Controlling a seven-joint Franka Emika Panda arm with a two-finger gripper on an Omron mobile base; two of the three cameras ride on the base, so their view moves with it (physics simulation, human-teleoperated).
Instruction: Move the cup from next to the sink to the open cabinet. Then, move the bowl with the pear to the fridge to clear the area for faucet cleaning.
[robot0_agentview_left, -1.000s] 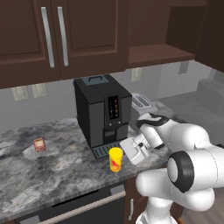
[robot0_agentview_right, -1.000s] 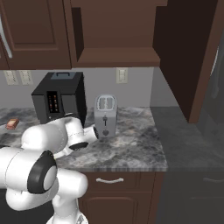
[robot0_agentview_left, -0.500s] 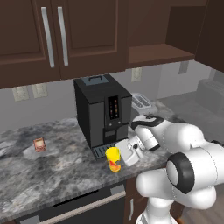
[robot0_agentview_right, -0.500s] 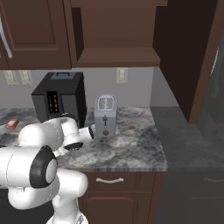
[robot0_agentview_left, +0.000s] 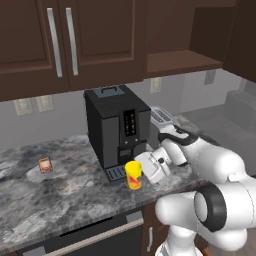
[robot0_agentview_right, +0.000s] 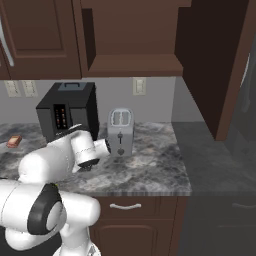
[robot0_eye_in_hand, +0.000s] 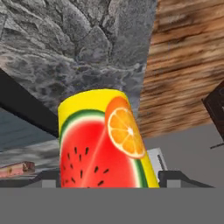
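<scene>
Cup (robot0_agentview_left: 133, 175): small yellow tumbler with fruit print; up close in the hand view (robot0_eye_in_hand: 105, 140) it shows a red watermelon slice with black seeds and green rind, plus an orange slice near the top edge. It is held just above the grey marbled counter (robot0_agentview_left: 60, 195), just in front of the black coffee machine (robot0_agentview_left: 117, 131) and beside that machine's drip tray.

Gripper (robot0_agentview_left: 142, 172) comes in from the cup's right side, low and roughly horizontal. In the hand view the cup sits between the two dark fingertips (robot0_eye_in_hand: 173, 177), one on each side of its body. The fingers hold the cup; no gap is readable in either base view. The cup's base appears to be just off the counter.

Outward: silver toaster (robot0_agentview_right: 120, 131) stands right of the coffee machine, behind the arm. A small red-labelled packet (robot0_agentview_left: 45, 165) lies well to the left on the counter. Above, the open cabinet (robot0_agentview_right: 135, 65) shows a bare brown shelf board, next to closed cabinets with silver bar handles (robot0_agentview_left: 71, 41). Wall outlets (robot0_agentview_right: 140, 86) sit on the grey backsplash.
</scene>
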